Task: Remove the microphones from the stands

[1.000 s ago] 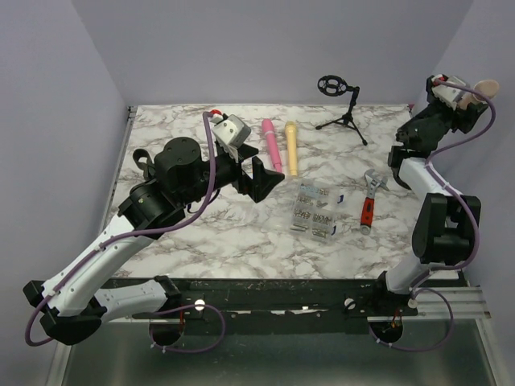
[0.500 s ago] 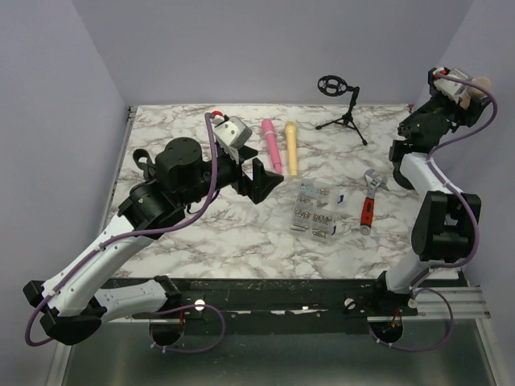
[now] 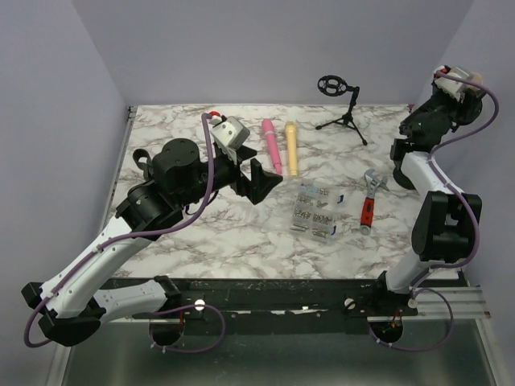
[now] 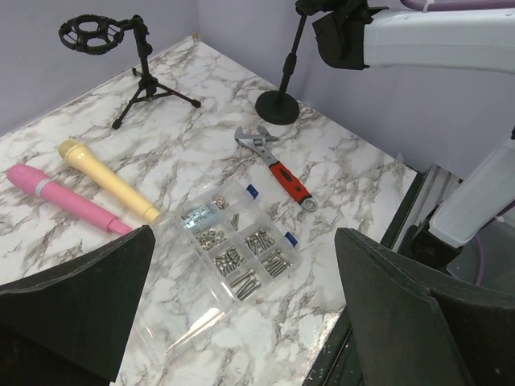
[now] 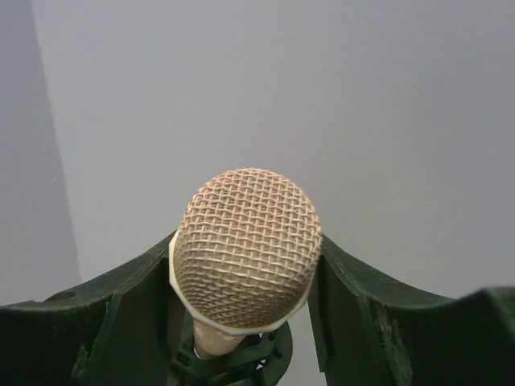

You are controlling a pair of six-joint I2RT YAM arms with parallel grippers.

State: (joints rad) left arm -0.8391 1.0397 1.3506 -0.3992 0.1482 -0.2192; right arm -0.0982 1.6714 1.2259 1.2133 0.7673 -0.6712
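Note:
In the right wrist view a microphone with a beige mesh head stands upright, its handle in the stand's black clip. My right gripper is closed around the head, with a finger against each side. In the top view the right gripper is raised at the far right and hides most of the microphone. The stand's round base and pole show in the left wrist view. My left gripper is open and empty above the table's middle; it also shows in the left wrist view.
An empty tripod stand with a ring mount stands at the back. A pink microphone and a yellow one lie side by side. A clear screw box and a red-handled wrench lie to the right of centre.
My right gripper has shifted slightly up and to the right, and the microphone head is now less visible past it in the top view. The left arm has barely moved.

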